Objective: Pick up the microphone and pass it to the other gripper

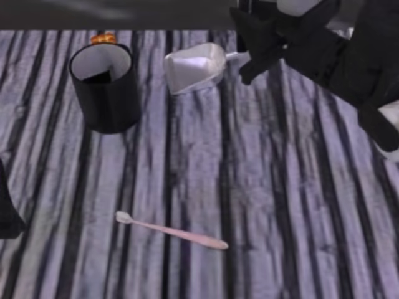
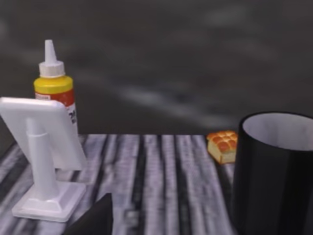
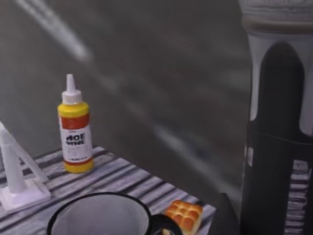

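Item: microphone (image 3: 276, 122), grey mesh head over a slim black handle, held upright off the surface and close before the right wrist camera; in the top view it cannot be made out among the black arm parts. Right end effector (image 1: 254, 51): far right of the scene, above the far edge of the surface (image 1: 280, 187), just right of the silver scoop (image 1: 193, 67), pinching the microphone. Left arm (image 1: 7, 215): parked at the left edge, only a dark corner showing; whether its end effector is spread or pressed together cannot be told. Other items on the grey striped surface: black mug (image 1: 105, 87) with a white interior, upright, far left; orange bread bun (image 1: 103, 38) just beyond the mug at the far edge; scoop lying right of the mug; pink toothbrush (image 1: 171, 230) lying near the middle front, bristle end to the left; yellow squeeze bottle (image 3: 75, 129) with a white nozzle, upright; white stand (image 2: 41, 161) beside the bottle.
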